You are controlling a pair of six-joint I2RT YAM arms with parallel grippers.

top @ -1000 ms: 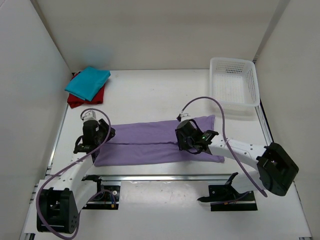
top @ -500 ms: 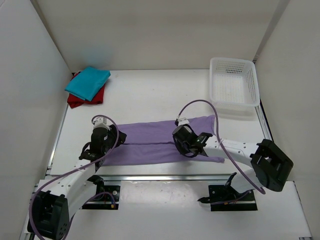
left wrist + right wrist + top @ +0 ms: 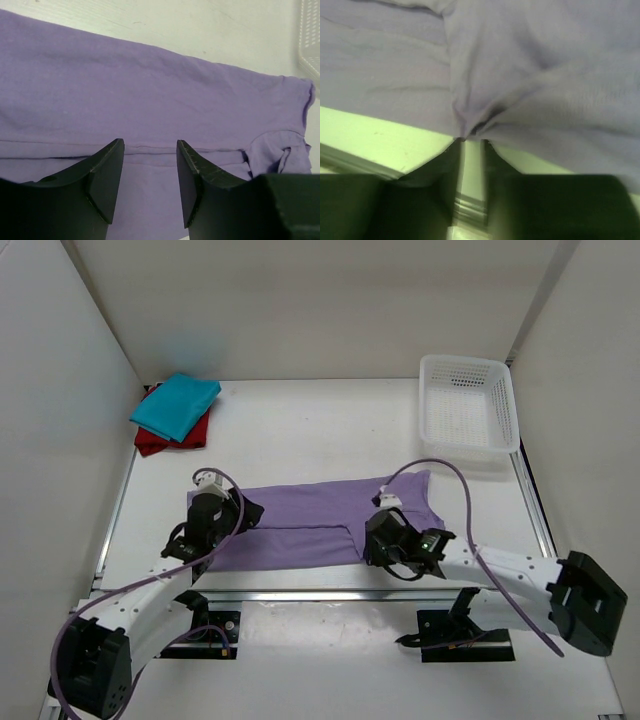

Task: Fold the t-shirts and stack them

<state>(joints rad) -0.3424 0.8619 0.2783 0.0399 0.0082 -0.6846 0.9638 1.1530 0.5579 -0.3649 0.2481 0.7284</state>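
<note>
Table: white, walled on three sides. Both arms reach out over its near half.

Lavender shirt: spread flat as a long band lying crosswise. It runs from beneath the left fingers to past the right ones. A lengthwise fold line crosses it just ahead of the left fingertips. The near edge gathers into a pucker right at the right fingertips.

Basket: white mesh, in the far corner. It sits well beyond the right fingers and apart from the lavender cloth.

Teal shirt: folded, well beyond the left fingers. It lies on top of the red shirt, which shows only along one edge.

Left gripper: fingers spread, low over the lavender cloth, which shows flat in the gap between them. Cannot tell whether the tips touch it.

Right gripper: fingers drawn nearly together at the lavender shirt's near edge. The cloth fans outward from the tips, and the table surface shows on either side of the fingers. The wrist view is blurred.
</note>
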